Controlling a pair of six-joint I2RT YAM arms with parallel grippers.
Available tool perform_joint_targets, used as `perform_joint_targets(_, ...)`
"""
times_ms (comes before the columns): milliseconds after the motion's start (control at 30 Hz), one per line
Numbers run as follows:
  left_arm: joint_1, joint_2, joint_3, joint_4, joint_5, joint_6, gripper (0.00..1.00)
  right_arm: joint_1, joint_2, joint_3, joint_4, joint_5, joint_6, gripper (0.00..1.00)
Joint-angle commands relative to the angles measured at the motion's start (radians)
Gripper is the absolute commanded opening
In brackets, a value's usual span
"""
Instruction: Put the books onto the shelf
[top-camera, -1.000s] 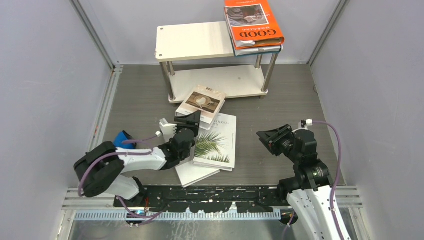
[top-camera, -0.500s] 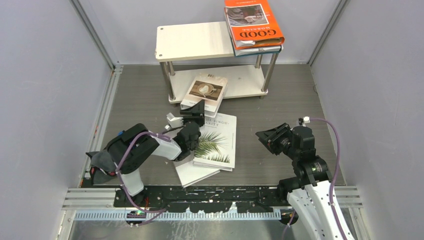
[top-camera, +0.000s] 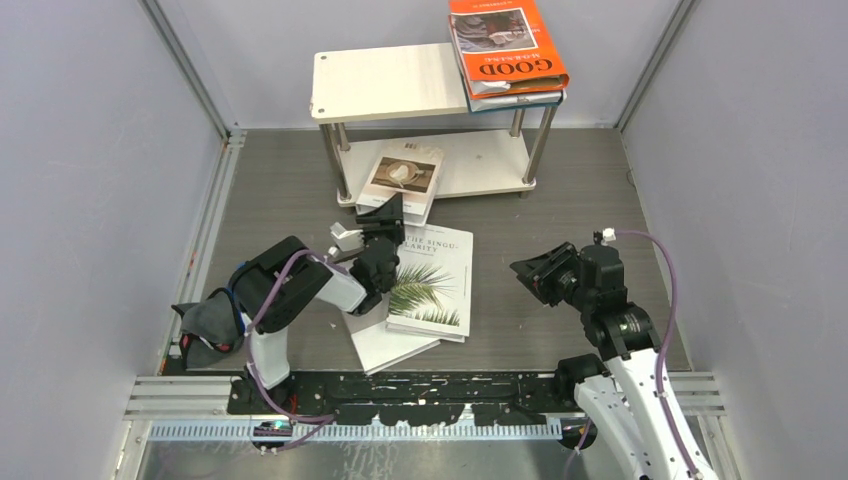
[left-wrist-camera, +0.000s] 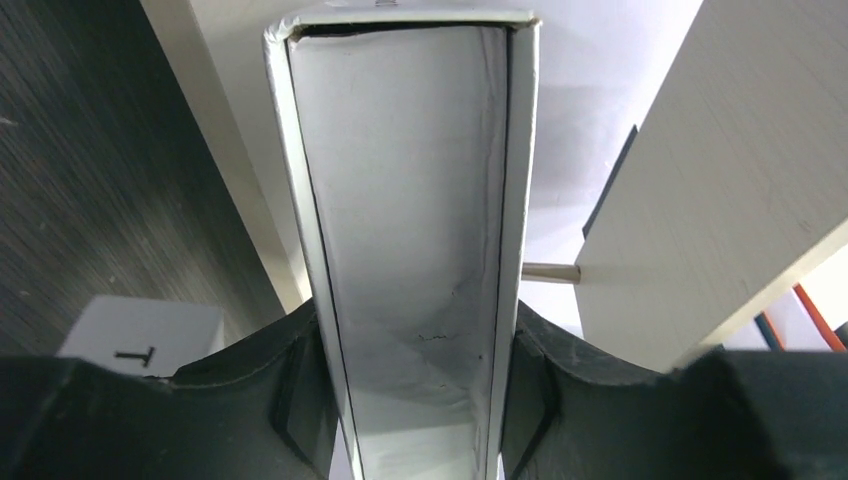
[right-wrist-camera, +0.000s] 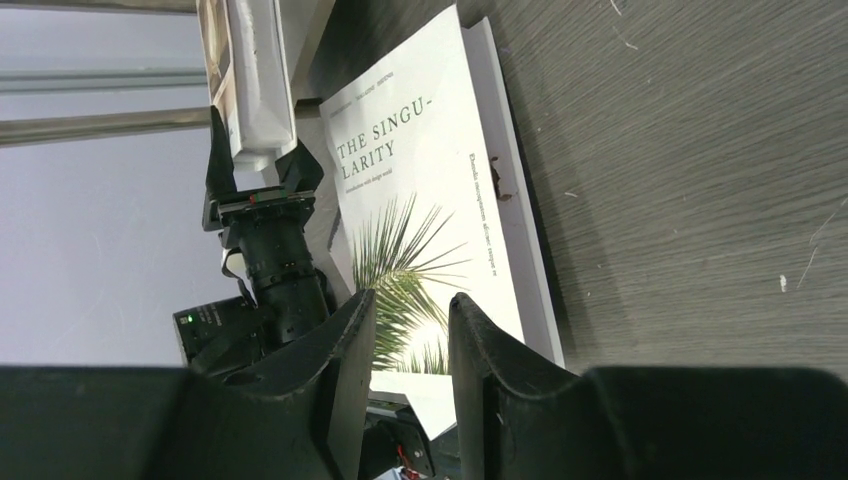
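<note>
now left hand (top-camera: 384, 214) is clamped on cup book (top-camera: 404, 176), reaching over shelf's (top-camera: 390, 82) lower board just ahead; right hand (top-camera: 534, 276) (fingers apart, empty) hovers, palm book (top-camera: 433, 286) to its left.

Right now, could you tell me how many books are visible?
5: orange book atop teal book on the shelf top; cup-photo book in the left fingers at the lower board; palm-leaf book atop a plain book on the table. More may hide.
</note>
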Motion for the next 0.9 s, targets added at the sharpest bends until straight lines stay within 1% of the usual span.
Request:
perform_joint_targets(0,0.03,0.036,0.057,0.135,-0.017,0.026,0.52,0.006,0.067,0.075,0.104,0.034,-0.059,0.38)
perform_joint_targets(100,0.048,0.045,0.069,0.131,-0.004,0.042,0.52,0.007,0.138,0.079,0.182,0.054,-0.069,0.36)
perform_joint_targets(167,0.06,0.045,0.072,0.117,0.009,0.047,0.52,0.007,0.205,0.076,0.265,0.057,-0.062,0.31)
perform_joint_targets(233,0.072,0.052,0.076,0.102,0.024,0.042,0.53,0.021,0.294,0.086,0.349,0.061,-0.061,0.25)
perform_joint_targets(267,0.076,0.058,0.079,0.098,0.031,0.039,0.53,0.034,0.347,0.099,0.39,0.072,-0.065,0.2)
perform_joint_targets(433,0.102,0.088,0.082,0.082,0.06,0.007,0.55,0.125,0.635,0.244,0.537,0.102,-0.111,0.02)
perform_joint_targets(467,0.108,0.094,0.083,0.08,0.07,-0.002,0.55,0.134,0.705,0.274,0.565,0.097,-0.111,0.01)
perform_joint_targets(567,0.12,0.108,0.085,0.073,0.093,-0.014,0.56,0.141,0.841,0.347,0.647,0.068,-0.093,0.01)
perform_joint_targets(700,0.131,0.126,0.086,0.06,0.109,-0.042,0.57,0.143,1.021,0.453,0.741,-0.022,-0.067,0.01)
perform_joint_targets(767,0.139,0.134,0.072,0.061,0.107,-0.065,0.58,0.139,1.075,0.487,0.775,-0.034,-0.054,0.01)
perform_joint_targets(867,0.165,0.152,0.068,0.067,0.159,-0.075,0.58,0.129,1.157,0.579,0.769,-0.096,-0.06,0.01)
